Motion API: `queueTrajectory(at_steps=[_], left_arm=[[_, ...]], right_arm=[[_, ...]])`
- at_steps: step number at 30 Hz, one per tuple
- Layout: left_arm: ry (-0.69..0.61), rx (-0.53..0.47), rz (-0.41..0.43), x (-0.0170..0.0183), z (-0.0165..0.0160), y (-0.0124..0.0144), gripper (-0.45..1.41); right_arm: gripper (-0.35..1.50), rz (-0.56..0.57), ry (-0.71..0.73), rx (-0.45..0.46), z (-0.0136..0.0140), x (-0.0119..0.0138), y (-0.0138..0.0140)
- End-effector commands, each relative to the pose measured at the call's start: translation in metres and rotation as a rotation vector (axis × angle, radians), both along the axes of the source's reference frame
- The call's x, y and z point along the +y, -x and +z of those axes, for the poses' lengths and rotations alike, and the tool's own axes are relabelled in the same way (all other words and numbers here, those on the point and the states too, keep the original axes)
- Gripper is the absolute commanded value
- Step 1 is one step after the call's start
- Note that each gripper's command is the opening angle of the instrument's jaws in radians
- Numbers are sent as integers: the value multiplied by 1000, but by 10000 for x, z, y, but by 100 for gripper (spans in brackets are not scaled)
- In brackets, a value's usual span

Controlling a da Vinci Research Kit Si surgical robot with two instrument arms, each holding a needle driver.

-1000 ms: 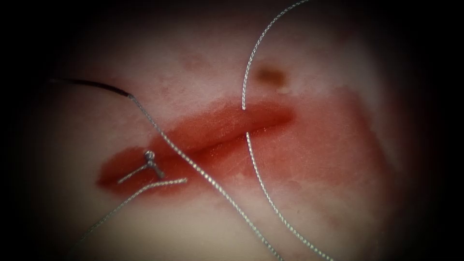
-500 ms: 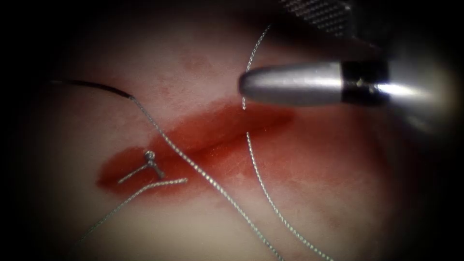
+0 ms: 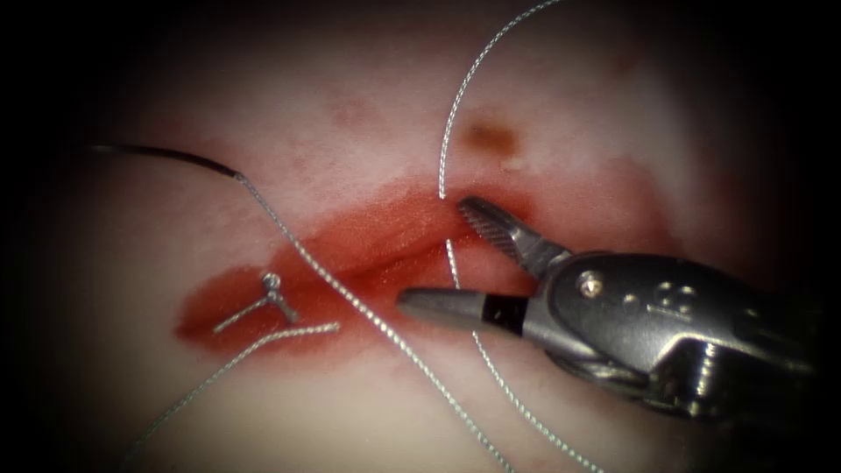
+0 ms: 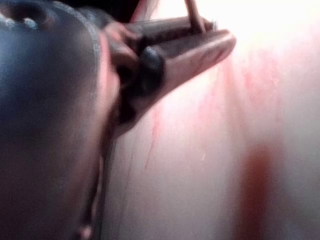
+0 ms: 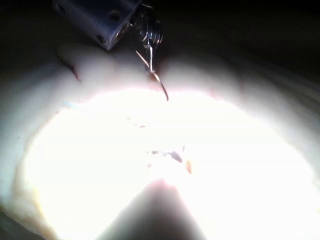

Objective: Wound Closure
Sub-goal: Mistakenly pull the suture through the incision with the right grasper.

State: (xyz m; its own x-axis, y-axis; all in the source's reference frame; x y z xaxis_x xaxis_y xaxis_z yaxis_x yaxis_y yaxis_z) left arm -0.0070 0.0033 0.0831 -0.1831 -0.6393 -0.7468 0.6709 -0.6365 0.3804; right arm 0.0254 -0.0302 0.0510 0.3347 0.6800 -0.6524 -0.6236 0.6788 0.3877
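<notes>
— Two strands of thread (image 3: pixel 350 298) cross the cut (image 3: pixel 394 258); how is the needle (image 3: pixel 166 155) lying?

— It is seen at the far left over the tissue (image 3: pixel 307 131), up and left of the cut. Its long axis runs nearly level, left to right. The right end meets the thread, and the left end is lost in the dark edge. No bite into the tissue can be made out, and it is held by the left tool.

— And further right?

— A knot (image 3: pixel 272 285) with short cut ends sits at the cut's left end, in the red fluid (image 3: pixel 368 232). Bare tissue is left open above the cut, as far as a brown spot (image 3: pixel 491 136). The lower right is taken up by the right tool's body.

— The grippers?

— The right gripper (image 3: pixel 429 254) is spread wide over the cut. The second strand is straddled, not pinched, and nothing is held. In the left wrist view the left gripper (image 4: pixel 222 40) is pressed together, just off the tissue. A thin dark piece crosses it, and that is the needle, gripped.

— What has changed?

— Half a second ago the right tool was higher, above the cut. A second ago it was out of view. Needle, knot and strands are unmoved.
</notes>
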Motion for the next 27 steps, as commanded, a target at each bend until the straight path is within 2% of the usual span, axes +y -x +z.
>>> queueTrajectory(at_steps=[1, 3, 5, 13, 21, 23, 26, 27], left_arm=[[7, -2, -2, 12, -3, 2, -45], [7, -2, -2, 12, -3, 2, -45], [7, -2, -2, 12, -3, 2, -45], [5, -2, 0, 12, -3, 2, -45], [6, -3, 0, 11, -3, 2, -45], [4, -3, 3, 11, -3, 2, -45], [4, -3, 3, 11, -3, 2, -45], [4, -3, 3, 11, -3, 2, -45]], right_arm=[[133, -23, -41, -37, 1, 10, -4], [131, -44, -87, -103, 3, 10, -3], [128, -47, -109, -127, 4, 9, -4], [123, 38, -195, -100, 2, 0, -14], [115, 68, -233, -92, -2, -5, -28], [93, 74, -238, -100, 0, -6, -31], [42, 86, -264, -120, 4, -6, -34], [-8, 89, -270, -127, 6, -5, -35]])
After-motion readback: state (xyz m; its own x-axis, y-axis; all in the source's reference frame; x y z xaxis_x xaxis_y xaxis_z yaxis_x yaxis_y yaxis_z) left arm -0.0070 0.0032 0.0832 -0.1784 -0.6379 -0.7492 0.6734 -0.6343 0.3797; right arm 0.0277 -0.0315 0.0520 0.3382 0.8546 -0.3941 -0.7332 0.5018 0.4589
